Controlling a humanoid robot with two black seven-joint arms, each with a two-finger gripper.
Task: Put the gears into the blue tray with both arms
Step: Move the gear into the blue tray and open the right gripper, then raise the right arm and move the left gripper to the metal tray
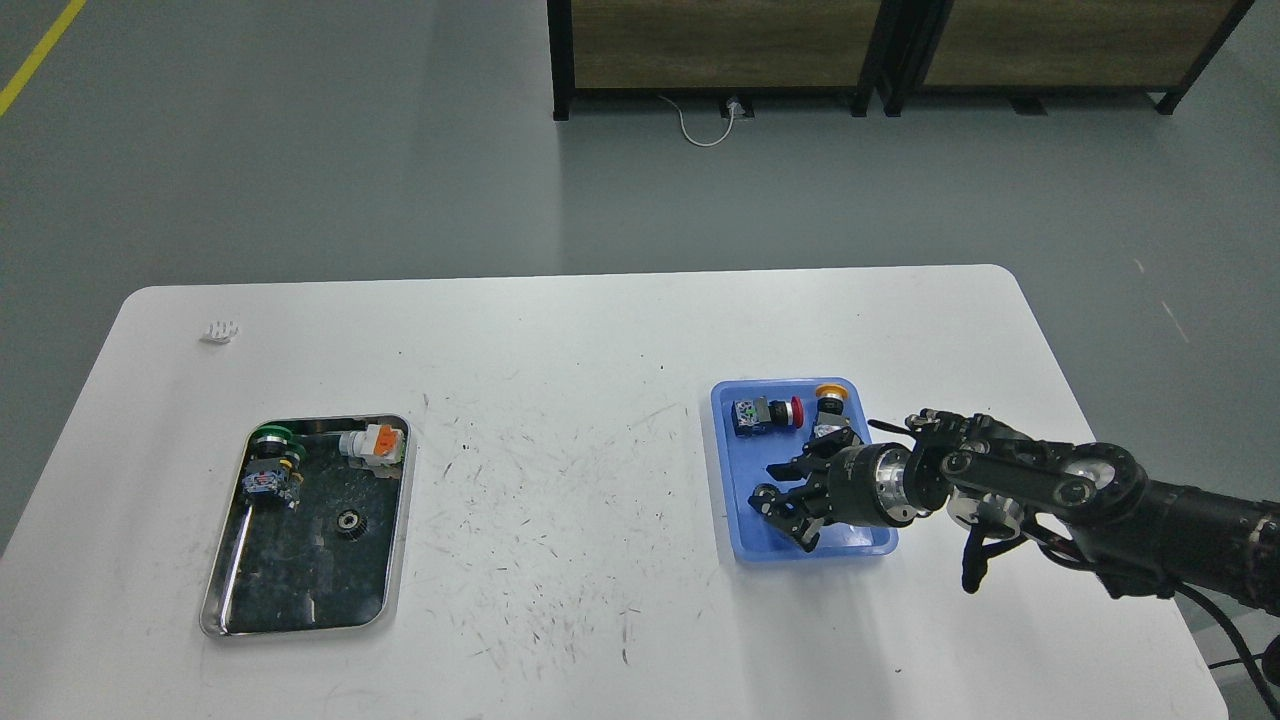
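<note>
One gear (pixel 348 520), small, black and toothed with a silvery hub, lies in the steel tray (pixel 300 628) on the left of the table. The blue tray (pixel 733 470) sits right of centre. My right arm reaches in from the right, and its gripper (pixel 778 503) hangs over the front half of the blue tray, pointing left. Its dark fingers are spread open, but I cannot tell whether they hold anything or whether another gear is at their tips. My left arm is out of view.
Two push-button switches, one red-capped (pixel 765 413) and one yellow-capped (pixel 828 402), lie at the back of the blue tray. The steel tray also holds a green-capped switch (pixel 270 460) and an orange-and-white part (pixel 373 442). A small white object (pixel 221 330) lies far left.
</note>
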